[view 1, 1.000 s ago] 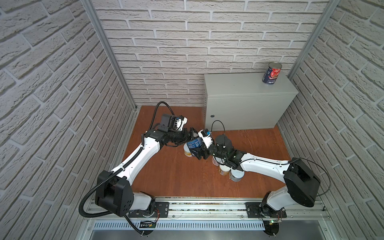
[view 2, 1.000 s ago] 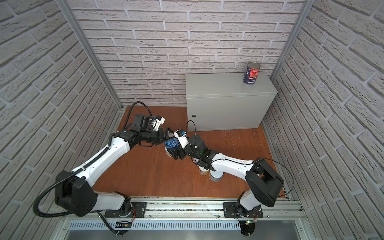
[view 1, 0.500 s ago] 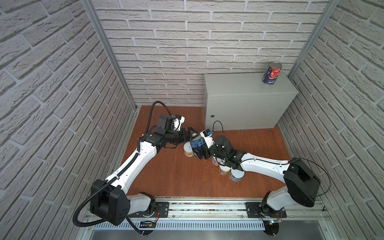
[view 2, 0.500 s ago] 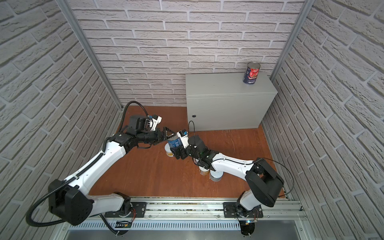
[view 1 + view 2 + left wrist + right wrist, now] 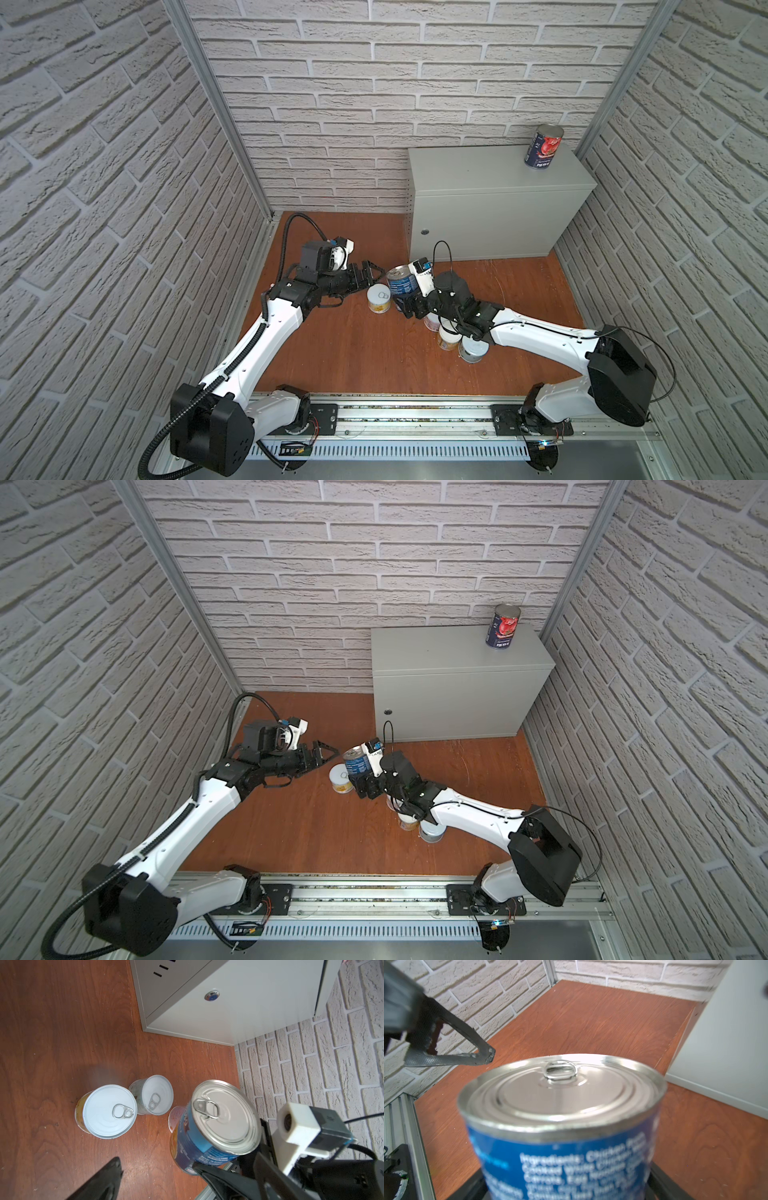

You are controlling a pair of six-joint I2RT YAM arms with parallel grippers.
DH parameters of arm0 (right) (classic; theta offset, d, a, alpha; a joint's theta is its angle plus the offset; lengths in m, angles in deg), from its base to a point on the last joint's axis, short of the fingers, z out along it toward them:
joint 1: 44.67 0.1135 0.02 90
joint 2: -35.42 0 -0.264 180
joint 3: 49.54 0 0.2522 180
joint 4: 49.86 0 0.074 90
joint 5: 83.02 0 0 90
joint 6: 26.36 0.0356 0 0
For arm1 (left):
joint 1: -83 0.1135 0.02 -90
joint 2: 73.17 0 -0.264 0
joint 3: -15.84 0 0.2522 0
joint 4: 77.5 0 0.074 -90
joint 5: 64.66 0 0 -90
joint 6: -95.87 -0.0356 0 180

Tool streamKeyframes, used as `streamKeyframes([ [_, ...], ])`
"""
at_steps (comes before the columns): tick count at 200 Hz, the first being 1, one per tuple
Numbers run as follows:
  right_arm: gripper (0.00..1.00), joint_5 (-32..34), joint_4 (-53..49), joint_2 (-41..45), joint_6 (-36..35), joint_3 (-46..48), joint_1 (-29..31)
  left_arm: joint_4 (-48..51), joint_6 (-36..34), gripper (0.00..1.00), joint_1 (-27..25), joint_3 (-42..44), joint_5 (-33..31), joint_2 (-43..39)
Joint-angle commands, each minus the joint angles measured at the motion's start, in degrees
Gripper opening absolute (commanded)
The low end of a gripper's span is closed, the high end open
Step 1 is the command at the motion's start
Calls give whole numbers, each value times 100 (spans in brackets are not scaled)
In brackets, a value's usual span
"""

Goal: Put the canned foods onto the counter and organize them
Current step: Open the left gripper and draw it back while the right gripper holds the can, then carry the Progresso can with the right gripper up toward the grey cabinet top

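My right gripper is shut on the lower part of a tall blue-labelled can with a silver pull-tab top, near the middle of the floor. My left gripper is open just left of that can, with nothing between its fingers. Another dark-blue can stands on the far right corner of the counter. A yellow can stands on the floor below the left fingertips.
Under my right forearm stand a pink can, an orange-labelled can and a grey can. The left wrist view also shows a white-labelled can. Brick walls close in three sides, and a metal rail runs along the front.
My right gripper has carried the blue can slightly right, away from the open left gripper. The left arm has shifted left a little, uncovering the yellow can.
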Motion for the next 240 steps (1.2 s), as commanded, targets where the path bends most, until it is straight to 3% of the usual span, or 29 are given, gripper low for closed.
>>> streamKeyframes([
  [1,59,329,718,562,37,-249,19,-351,-69,98,45,145,18,-219],
  [21,59,494,430,801,-47,-337,17,-295,-180,99,55,248,-85,-366],
  [44,59,1151,-81,1222,-216,-508,19,-220,-349,98,55,375,-260,-542],
  [86,59,3046,-1426,1519,-662,-1161,-41,-355,-435,98,64,530,-291,-674],
  [103,59,3378,-1710,1649,-632,-1313,-184,-386,-471,98,64,552,-247,-648],
  [160,59,2941,-2031,1991,-1190,-2057,-822,-572,-599,98,64,774,-149,-553],
  [240,60,1981,-2498,1414,-1583,-3598,-2020,-828,-497,98,143,922,109,-434],
])
